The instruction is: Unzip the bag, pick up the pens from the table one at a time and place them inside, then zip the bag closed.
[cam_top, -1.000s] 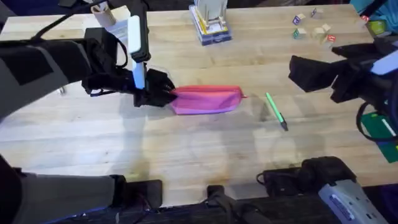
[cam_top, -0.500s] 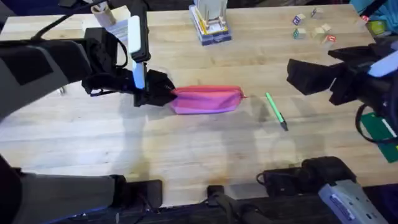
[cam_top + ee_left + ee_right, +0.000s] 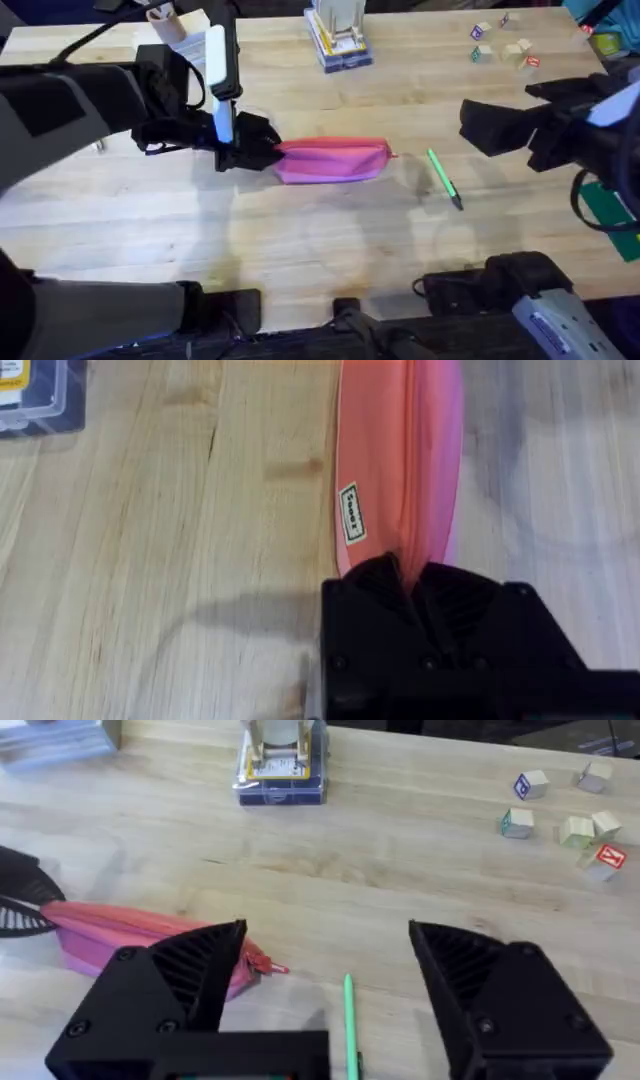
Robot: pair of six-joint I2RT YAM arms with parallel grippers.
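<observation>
The left gripper point(image 3: 262, 152) pinches one end of the soft pink fabric bag point(image 3: 333, 160). The right gripper point(image 3: 330, 995) hangs with jaws spread over the thin green pen point(image 3: 444, 178) on the planked wooden table point(image 3: 330, 240).

The table point(image 3: 330, 245) is showing light wood with plank seams and a smooth, slightly shining finish. The bag point(image 3: 333, 160) is looking like soft matt pink cloth. The pen point(image 3: 443, 177) is appearing as smooth green plastic. The left gripper point(image 3: 410, 585) is showing matt black ribbed plastic.

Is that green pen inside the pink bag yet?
No. The pen lies on the table, apart from the bag.
</observation>
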